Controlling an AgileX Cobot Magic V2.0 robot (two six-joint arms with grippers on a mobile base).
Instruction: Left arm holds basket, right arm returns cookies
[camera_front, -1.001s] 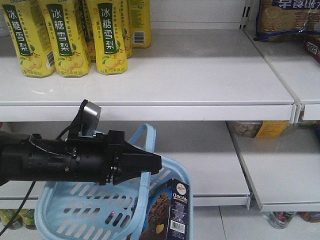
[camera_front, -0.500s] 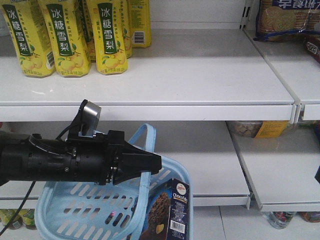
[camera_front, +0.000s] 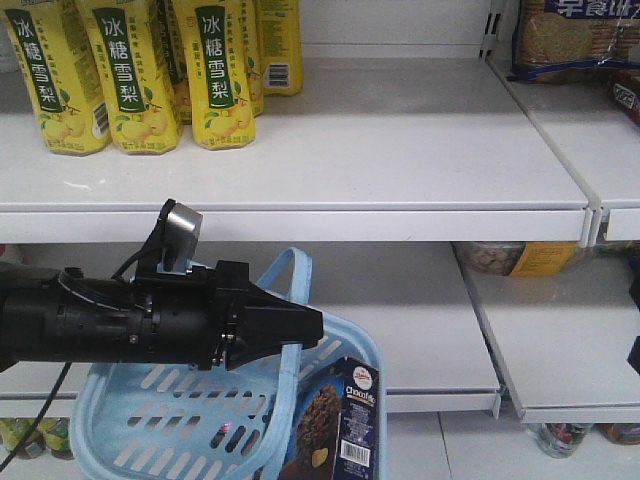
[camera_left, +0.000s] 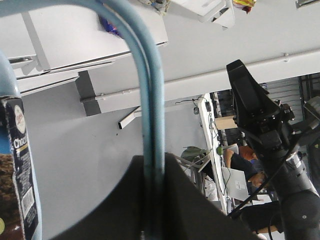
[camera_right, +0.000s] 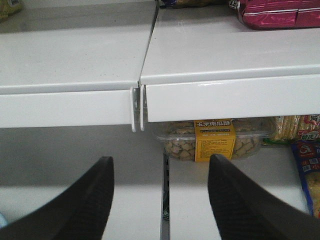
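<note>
The light blue basket (camera_front: 130, 425) hangs low at the front left of the shelves. My left gripper (camera_front: 305, 325) is shut on its hoop handle (camera_left: 151, 100), which runs up between the jaws. The cookies (camera_front: 342, 420), a dark box with a chocolate cookie picture, stand upright in the basket's right corner, and their edge also shows in the left wrist view (camera_left: 21, 185). My right gripper (camera_right: 161, 160) is open and holds nothing. It faces the join between two lower shelf boards, off to the right of the basket. Only a dark sliver of the right arm (camera_front: 635, 325) shows in the front view.
Yellow drink bottles (camera_front: 130, 70) stand on the upper shelf (camera_front: 400, 150) at the left. A clear tub of snacks with a yellow label (camera_right: 214, 141) sits on the lower right shelf, with packets (camera_right: 305, 165) beside it. Biscuit packs (camera_front: 575, 35) lie top right.
A dark part of the right arm has come into view at the right edge of the front view. The left arm, the basket and the cookies have not moved.
</note>
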